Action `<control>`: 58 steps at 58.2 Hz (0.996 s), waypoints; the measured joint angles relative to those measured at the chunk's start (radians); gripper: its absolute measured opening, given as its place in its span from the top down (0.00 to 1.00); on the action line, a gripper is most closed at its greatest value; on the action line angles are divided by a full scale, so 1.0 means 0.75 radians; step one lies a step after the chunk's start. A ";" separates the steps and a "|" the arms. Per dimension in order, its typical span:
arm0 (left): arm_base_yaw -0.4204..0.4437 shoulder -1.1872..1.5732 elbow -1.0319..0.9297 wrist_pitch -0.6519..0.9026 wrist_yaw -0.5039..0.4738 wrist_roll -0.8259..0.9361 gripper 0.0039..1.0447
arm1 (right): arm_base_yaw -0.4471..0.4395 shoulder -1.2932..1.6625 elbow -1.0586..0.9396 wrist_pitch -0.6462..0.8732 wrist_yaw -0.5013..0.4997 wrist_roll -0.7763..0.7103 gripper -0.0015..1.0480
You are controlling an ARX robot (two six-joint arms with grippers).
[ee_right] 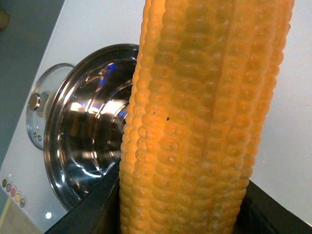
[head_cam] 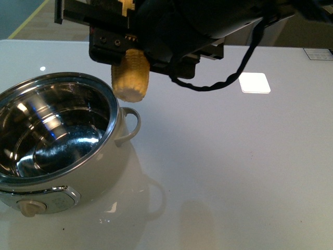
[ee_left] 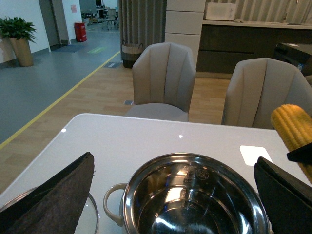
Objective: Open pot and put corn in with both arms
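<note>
The cream-white pot [head_cam: 99,172] stands open on the table at the left, its steel inside bare. My right gripper [head_cam: 132,57] is shut on the yellow corn [head_cam: 130,77], which hangs tip down just past the pot's far right rim, above the loop handle [head_cam: 130,127]. In the right wrist view the corn [ee_right: 195,122] fills the frame between black fingers [ee_right: 92,209], with the pot [ee_right: 83,131] to its left. The glass lid [ee_right: 41,105] lies on the table beside the pot. My left gripper [ee_left: 170,204] is open above the pot [ee_left: 195,161], with the corn [ee_left: 292,129] to one side.
The white table [head_cam: 234,172] reaches right of the pot, with a bright square patch [head_cam: 254,82] and a cable [head_cam: 218,83] hanging from the right arm. Two grey chairs [ee_left: 163,78] stand beyond the table's far edge. The lid's rim [ee_left: 95,214] shows beside one left finger [ee_left: 53,195].
</note>
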 joint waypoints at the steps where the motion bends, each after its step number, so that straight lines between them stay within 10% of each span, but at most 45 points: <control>1: 0.000 0.000 0.001 0.000 0.000 0.000 0.06 | 0.005 0.012 0.009 0.000 -0.003 0.008 0.52; 58: 0.000 0.000 0.000 0.000 0.000 0.000 0.06 | 0.174 0.509 0.553 -0.205 -0.059 0.232 0.47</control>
